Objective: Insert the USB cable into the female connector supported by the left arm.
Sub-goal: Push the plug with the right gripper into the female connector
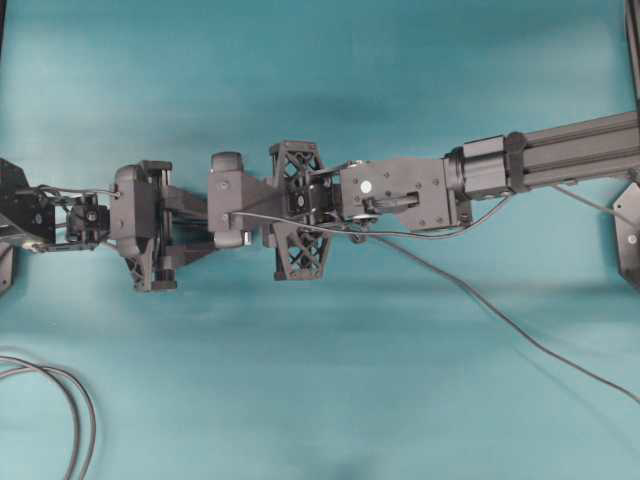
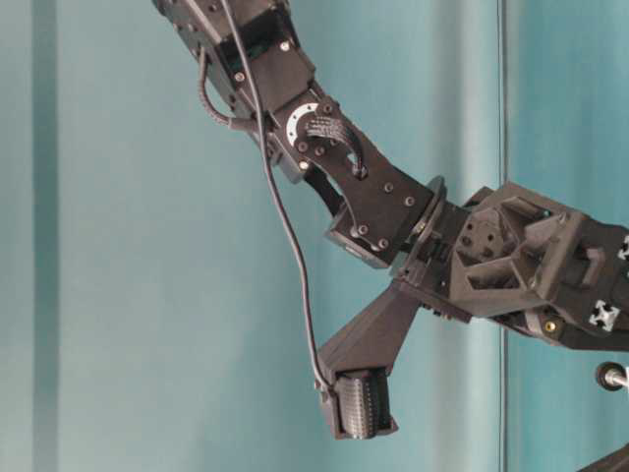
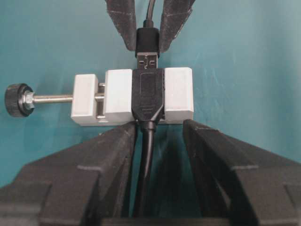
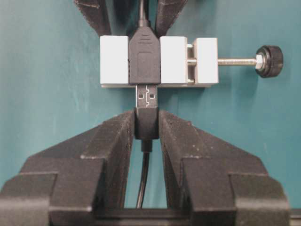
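Trouble could come if the right gripper (image 4: 146,123), closed on the USB cable (image 4: 146,96) plug, pushes crooked; the plug might jam at the female connector (image 4: 145,60), which the left gripper (image 3: 160,129) squeezes, low over the counter (image 4: 47,94).

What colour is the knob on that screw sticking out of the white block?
Black knob, clearest in the right wrist view.
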Tool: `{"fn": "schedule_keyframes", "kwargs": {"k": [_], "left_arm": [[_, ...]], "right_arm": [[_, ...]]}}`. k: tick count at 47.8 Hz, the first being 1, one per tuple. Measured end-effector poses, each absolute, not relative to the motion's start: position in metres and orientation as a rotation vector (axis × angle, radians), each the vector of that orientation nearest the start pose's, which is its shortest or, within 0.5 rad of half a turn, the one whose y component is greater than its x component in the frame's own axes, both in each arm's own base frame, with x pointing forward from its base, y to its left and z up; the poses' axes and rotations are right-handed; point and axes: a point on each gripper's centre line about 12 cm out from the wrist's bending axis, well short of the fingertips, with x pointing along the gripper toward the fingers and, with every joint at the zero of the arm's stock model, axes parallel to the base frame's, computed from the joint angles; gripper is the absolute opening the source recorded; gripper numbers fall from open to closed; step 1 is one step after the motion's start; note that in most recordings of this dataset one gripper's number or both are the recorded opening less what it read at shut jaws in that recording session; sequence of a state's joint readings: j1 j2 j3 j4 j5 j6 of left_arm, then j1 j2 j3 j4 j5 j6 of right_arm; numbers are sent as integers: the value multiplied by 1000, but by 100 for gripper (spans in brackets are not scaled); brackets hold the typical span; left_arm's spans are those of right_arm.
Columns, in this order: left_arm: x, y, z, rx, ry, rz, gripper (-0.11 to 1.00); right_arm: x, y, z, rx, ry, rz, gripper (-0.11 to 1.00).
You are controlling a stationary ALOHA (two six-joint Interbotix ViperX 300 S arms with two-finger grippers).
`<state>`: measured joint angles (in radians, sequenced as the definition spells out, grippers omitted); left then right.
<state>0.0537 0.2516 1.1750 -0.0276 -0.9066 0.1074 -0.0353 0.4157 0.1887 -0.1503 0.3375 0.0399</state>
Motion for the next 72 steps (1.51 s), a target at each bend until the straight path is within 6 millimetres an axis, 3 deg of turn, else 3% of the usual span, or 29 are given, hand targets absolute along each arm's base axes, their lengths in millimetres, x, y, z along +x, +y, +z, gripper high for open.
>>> {"fn": "schedule_keyframes", "kwargs": {"k": [36, 72], "left_arm": [[273, 19, 46, 77, 534, 56, 47], [271, 25, 47, 114, 535, 65, 47]], "right_arm": [[492, -31, 112, -95, 949, -45, 22], [493, -24, 112, -99, 948, -34, 22]]}}
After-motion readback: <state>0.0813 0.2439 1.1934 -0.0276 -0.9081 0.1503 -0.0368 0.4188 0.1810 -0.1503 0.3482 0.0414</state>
